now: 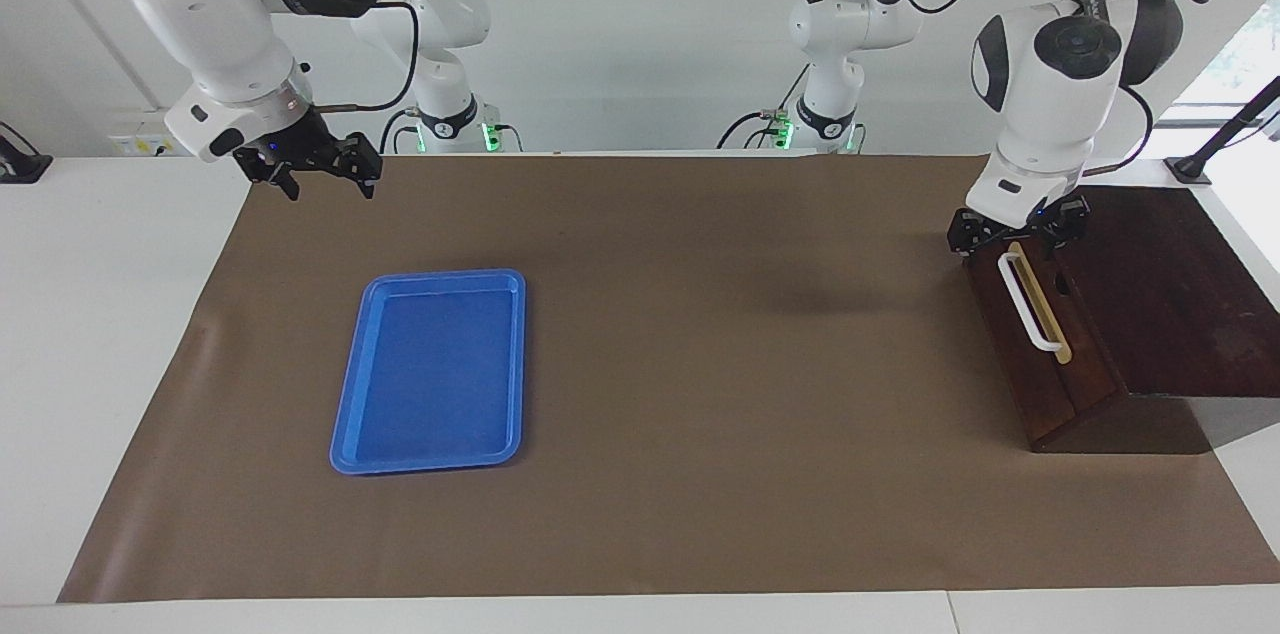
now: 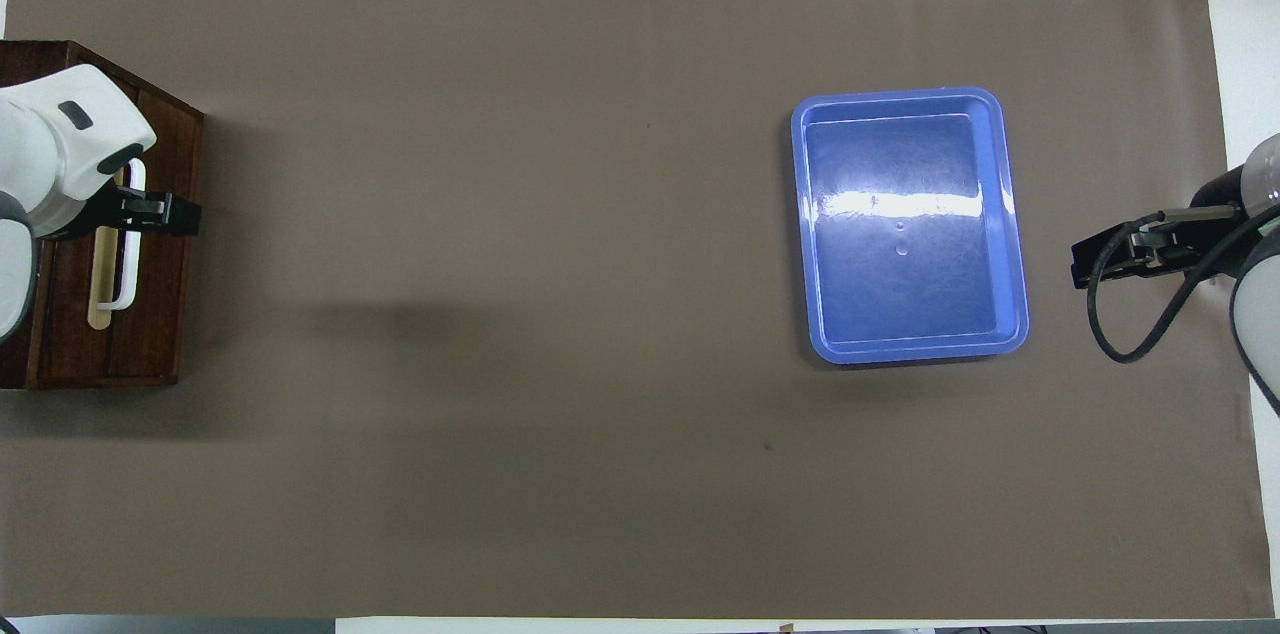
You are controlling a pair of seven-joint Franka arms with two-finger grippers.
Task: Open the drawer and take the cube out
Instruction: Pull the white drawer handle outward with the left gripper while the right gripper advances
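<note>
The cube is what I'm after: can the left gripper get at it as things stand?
Probably not yet. No cube shows; the drawer looks shut, so anything inside is closed off. The open left gripper is still moving above the handle, with nothing blocking a pull.

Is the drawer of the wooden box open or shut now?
Shut. The drawer front sits flush with the wooden box; no pale interior shows, and no cube is visible.
</note>
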